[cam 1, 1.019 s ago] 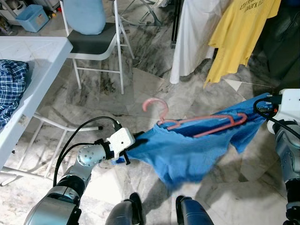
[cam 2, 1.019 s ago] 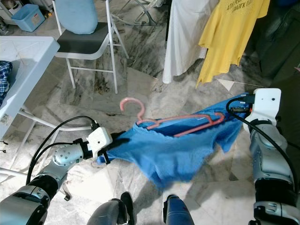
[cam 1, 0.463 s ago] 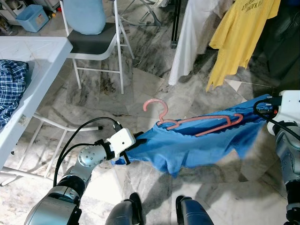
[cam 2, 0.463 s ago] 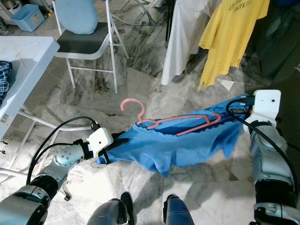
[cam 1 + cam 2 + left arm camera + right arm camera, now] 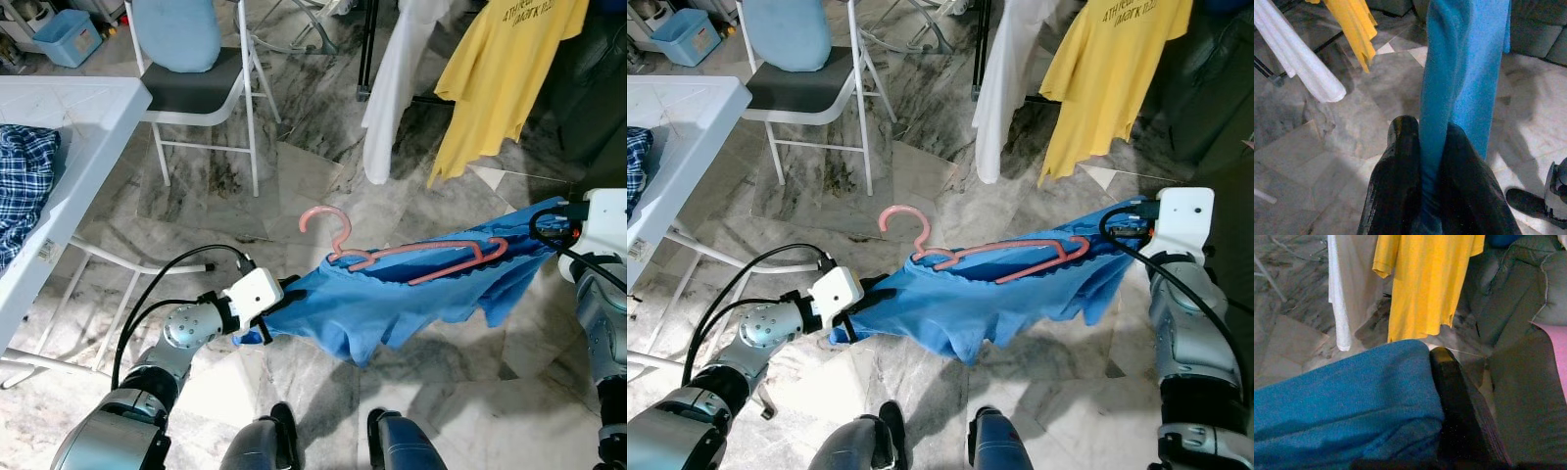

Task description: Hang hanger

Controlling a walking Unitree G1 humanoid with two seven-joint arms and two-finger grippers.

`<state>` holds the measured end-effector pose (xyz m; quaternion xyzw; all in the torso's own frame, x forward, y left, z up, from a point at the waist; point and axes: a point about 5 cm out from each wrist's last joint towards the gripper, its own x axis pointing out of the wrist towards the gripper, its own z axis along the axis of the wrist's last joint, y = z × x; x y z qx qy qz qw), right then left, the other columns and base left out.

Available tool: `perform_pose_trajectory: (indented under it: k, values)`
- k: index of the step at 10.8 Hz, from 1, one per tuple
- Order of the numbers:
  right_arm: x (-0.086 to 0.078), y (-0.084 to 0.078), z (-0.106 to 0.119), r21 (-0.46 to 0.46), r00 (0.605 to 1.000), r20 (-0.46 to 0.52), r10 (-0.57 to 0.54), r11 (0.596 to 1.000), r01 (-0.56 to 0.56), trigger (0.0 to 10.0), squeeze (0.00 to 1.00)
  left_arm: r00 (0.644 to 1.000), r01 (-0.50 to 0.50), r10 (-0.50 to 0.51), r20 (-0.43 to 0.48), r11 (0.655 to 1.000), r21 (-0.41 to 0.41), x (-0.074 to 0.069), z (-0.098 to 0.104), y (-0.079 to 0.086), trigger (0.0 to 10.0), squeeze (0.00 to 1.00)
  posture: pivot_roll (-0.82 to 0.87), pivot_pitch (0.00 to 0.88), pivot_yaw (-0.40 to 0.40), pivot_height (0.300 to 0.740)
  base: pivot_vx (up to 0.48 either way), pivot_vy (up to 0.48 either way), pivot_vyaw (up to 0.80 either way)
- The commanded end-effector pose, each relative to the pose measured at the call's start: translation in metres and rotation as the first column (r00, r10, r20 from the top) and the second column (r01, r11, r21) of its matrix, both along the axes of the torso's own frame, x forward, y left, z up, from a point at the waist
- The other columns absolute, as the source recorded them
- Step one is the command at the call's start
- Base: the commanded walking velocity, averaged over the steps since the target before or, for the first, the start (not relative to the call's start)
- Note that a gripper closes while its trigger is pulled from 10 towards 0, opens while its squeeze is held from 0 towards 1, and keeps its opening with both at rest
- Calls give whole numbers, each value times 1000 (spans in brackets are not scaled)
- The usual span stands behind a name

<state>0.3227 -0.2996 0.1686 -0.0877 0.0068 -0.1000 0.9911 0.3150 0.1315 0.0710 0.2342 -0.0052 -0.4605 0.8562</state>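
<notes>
From the left eye view, a blue cloth (image 5: 392, 308) is stretched out above the marble floor (image 5: 323, 186) between the two arms. The left gripper (image 5: 279, 299) pinches its near-left end and the right gripper (image 5: 545, 223) holds its far-right end. A pink hanger (image 5: 411, 257) sits in the cloth's upper edge, its hook (image 5: 323, 220) standing free and upright above the left part, its bar running right toward the right gripper. The cloth's middle sags below the hanger. To the left stands a white table (image 5: 69, 137) with a plaid garment (image 5: 24, 181) on it, and behind it a folding chair (image 5: 201, 83) with a pale blue cushion. Farther back a white garment (image 5: 397, 88) and a yellow T-shirt (image 5: 505, 78) hang side by side.

The right eye view shows the same scene; the right arm's white wrist (image 5: 1181, 220) sits just beside the cloth's right end.

In the left wrist view, the two black fingers (image 5: 1400, 181) are narrowly closed on a fold of the blue cloth, which runs away from them, with the yellow and white garments beyond.

In the right wrist view, one black finger (image 5: 1459, 411) lies against the blue cloth bunched over the gripper; the other finger is hidden under it. The cloth is held there, and a grey sofa (image 5: 1518, 308) lies beyond.
</notes>
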Motion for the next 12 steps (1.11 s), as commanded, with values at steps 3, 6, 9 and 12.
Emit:
perform_pose_trajectory:
  k: [3,6,9,12]
  values:
    - [23,72,13,112,983,86,164,979,-173,0,0,955,-295,283,92,943,152,17,-9,-4,0,0,-229,241,106,740,0,0,0]
    - [31,95,24,128,969,110,220,964,-233,0,0,921,-383,362,142,908,169,21,-9,0,0,0,-228,234,96,740,0,0,0]
    - [24,129,10,144,933,75,351,922,-359,0,0,815,-580,577,56,808,106,28,-11,4,0,0,-236,230,89,740,0,0,0]
    - [3,158,-24,182,874,-32,486,862,-473,0,0,662,-742,731,-169,671,-4,34,-12,-1,0,0,-251,226,82,740,0,0,0]
